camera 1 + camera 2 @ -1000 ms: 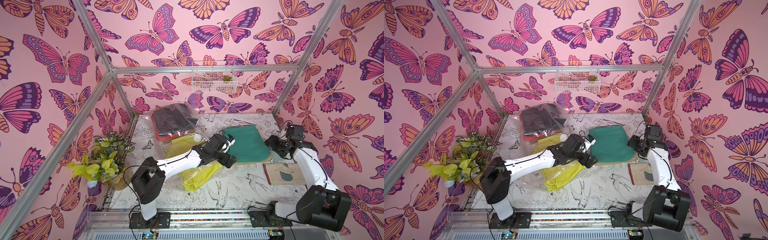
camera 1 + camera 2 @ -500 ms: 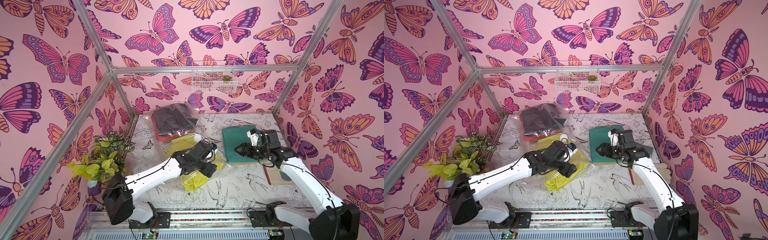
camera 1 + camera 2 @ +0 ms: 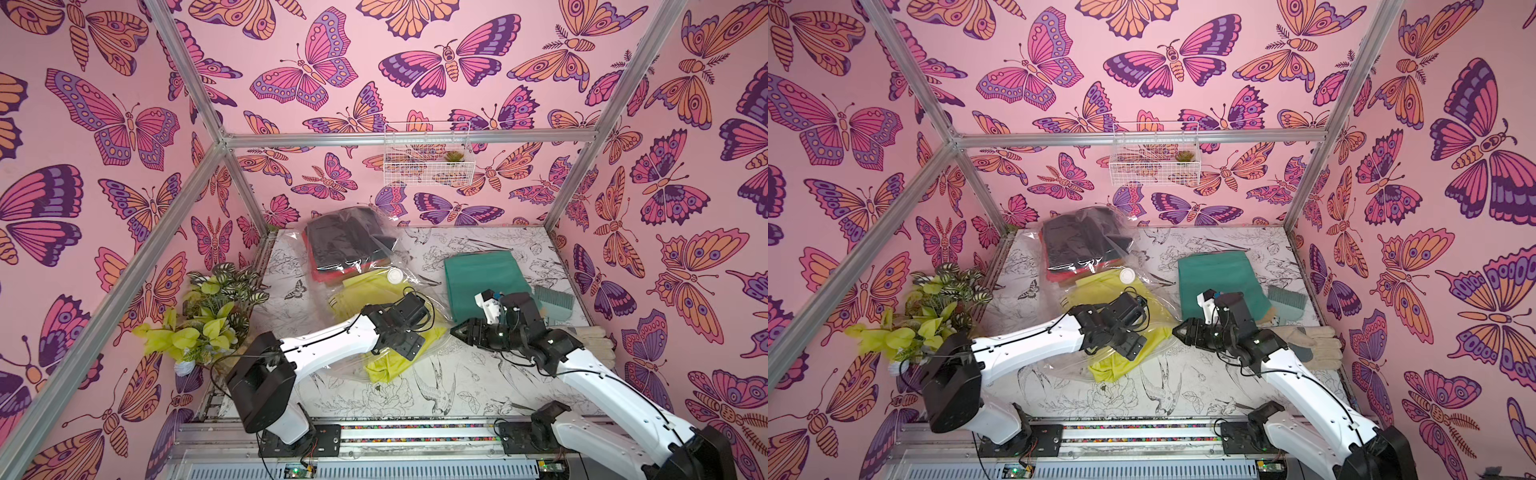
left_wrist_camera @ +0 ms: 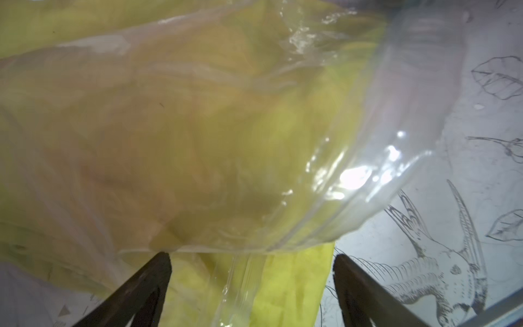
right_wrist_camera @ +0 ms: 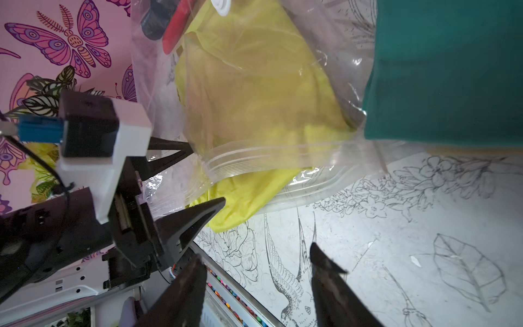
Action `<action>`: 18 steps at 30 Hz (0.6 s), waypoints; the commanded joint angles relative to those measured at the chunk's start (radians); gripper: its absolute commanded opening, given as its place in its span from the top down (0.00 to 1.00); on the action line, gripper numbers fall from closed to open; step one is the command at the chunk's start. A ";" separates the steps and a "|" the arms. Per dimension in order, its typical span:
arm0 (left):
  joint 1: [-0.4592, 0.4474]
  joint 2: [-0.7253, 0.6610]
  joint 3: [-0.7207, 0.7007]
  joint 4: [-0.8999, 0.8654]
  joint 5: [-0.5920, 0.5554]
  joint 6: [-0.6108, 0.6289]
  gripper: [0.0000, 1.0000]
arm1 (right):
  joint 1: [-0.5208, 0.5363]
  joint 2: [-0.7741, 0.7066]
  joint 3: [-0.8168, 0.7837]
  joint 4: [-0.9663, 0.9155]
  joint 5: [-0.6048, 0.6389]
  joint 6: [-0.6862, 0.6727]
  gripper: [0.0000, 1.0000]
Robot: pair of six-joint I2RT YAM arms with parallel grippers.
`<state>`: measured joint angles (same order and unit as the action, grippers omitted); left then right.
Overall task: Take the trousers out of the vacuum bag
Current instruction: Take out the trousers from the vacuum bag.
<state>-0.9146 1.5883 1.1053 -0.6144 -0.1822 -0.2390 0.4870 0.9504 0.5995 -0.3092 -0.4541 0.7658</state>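
The vacuum bag lies crinkled at the back left of the table, its white valve cap facing up. Black trousers and red trousers sit deep inside it. Yellow trousers stick halfway out of its mouth. Teal trousers lie outside on the right, over a tan pair. My left gripper is open, straddling the bag's zip lip and the yellow cloth. My right gripper hangs open and empty over bare table, just right of the bag's mouth.
A potted plant stands at the left edge. Pale work gloves and a small teal brush lie on the right, near the right arm. A white wire basket hangs on the back wall.
My left gripper drew back from the teal trousers to the yellow pair at the bag's mouth. My right arm swung in from the right edge towards the bag, its jaws narrowing a little.
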 commanded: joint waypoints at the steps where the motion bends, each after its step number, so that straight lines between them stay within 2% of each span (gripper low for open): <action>1: 0.019 0.038 0.034 0.023 -0.059 -0.025 0.22 | 0.046 -0.021 -0.060 0.137 0.068 0.144 0.44; 3: 0.033 0.042 0.038 0.042 -0.046 -0.030 0.36 | 0.079 -0.026 -0.105 0.202 0.135 0.203 0.47; 5: 0.048 0.041 0.039 0.061 -0.031 -0.041 0.55 | 0.101 -0.009 -0.145 0.284 0.174 0.262 0.48; 10: 0.069 0.030 0.051 0.075 -0.017 -0.042 0.86 | 0.149 0.091 -0.161 0.421 0.225 0.314 0.52; 15: 0.074 0.036 0.059 0.084 0.005 -0.034 0.93 | 0.193 0.186 -0.127 0.469 0.272 0.337 0.53; 16: 0.074 0.038 0.060 0.084 0.015 -0.034 0.92 | 0.201 0.205 -0.120 0.476 0.287 0.343 0.53; 18: 0.074 0.032 0.059 0.085 0.036 -0.036 0.83 | 0.217 0.236 -0.113 0.486 0.320 0.362 0.52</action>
<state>-0.8444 1.6276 1.1496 -0.5407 -0.1799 -0.2729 0.6830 1.1587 0.4450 0.1184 -0.2062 1.0859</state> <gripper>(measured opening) 0.153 0.477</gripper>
